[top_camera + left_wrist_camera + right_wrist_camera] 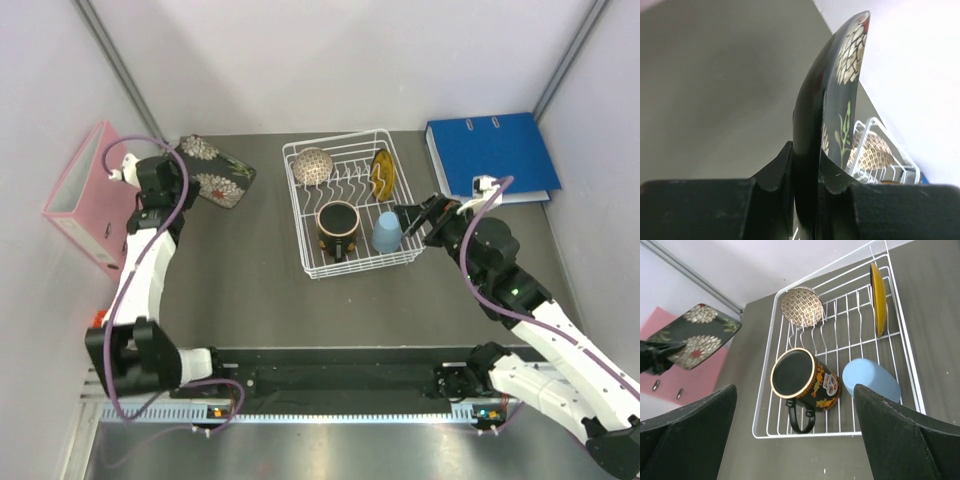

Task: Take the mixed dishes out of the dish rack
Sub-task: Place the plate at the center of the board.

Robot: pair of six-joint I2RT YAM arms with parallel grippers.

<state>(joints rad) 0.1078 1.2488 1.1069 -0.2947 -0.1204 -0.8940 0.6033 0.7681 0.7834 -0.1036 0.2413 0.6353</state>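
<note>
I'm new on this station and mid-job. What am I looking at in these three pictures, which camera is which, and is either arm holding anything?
Two robot arms are bolted at the near table edge. The wide picture looks down from above and behind them. The other two come from a camera on each wrist.

The left gripper is shut on the dark floral plate, held left of the dish rack. The right gripper is open and empty, hovering at the rack's right side.

In the rack are a speckled bowl, a dark mug, a light-blue cup and a yellow plate on edge. A pink binder sits at the left and a blue binder at the far right.
</note>
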